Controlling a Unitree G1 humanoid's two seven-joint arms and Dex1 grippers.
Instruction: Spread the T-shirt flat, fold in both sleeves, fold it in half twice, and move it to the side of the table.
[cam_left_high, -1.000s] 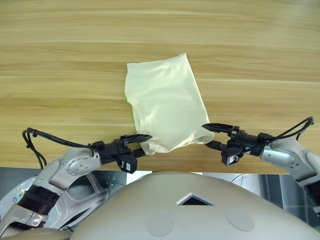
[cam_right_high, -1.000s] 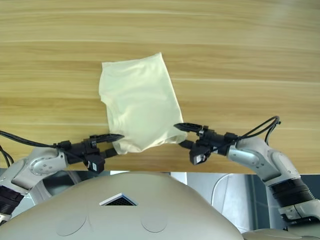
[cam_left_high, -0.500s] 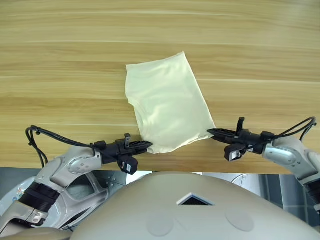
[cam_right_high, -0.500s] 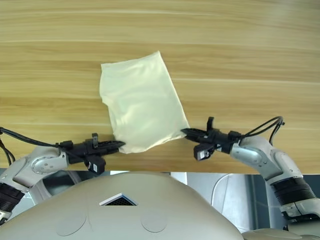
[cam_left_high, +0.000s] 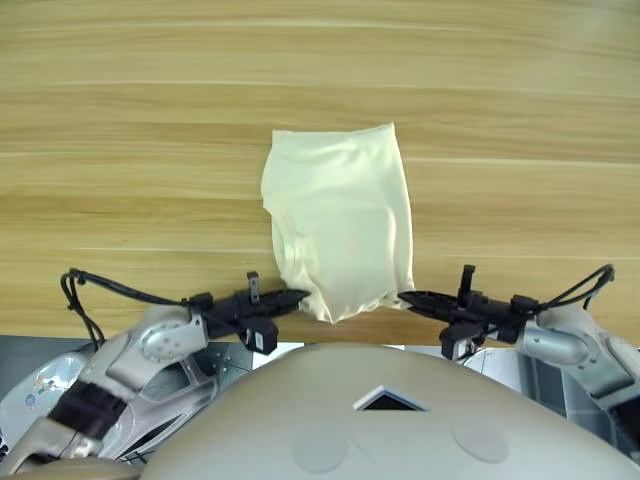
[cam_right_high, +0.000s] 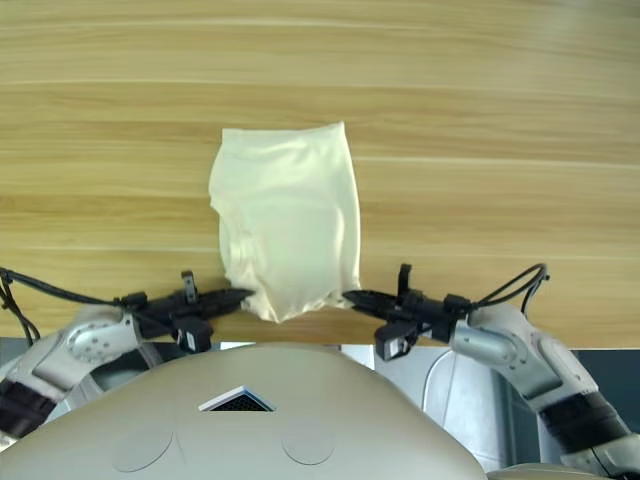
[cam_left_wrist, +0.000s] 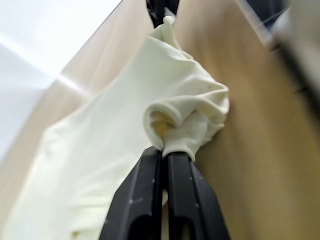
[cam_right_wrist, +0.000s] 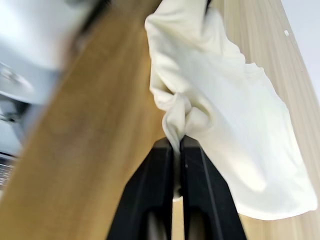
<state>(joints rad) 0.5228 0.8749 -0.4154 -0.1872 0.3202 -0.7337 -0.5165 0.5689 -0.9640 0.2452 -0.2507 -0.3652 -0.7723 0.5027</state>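
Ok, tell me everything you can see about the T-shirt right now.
The T-shirt is pale cream, soft, thin-looking knit, folded into a narrow oblong lying on the wooden table, lightly wrinkled, with a curved seam near its left edge. Its near end reaches the table's front edge, where the left gripper and right gripper each pinch a bunched corner, fingers shut.

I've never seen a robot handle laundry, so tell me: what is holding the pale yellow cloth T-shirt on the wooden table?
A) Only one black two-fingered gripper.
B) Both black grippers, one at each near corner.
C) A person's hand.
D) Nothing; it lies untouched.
B: the left gripper and the right gripper are each shut on a bunched bit of the pale yellow T-shirt at its near edge.
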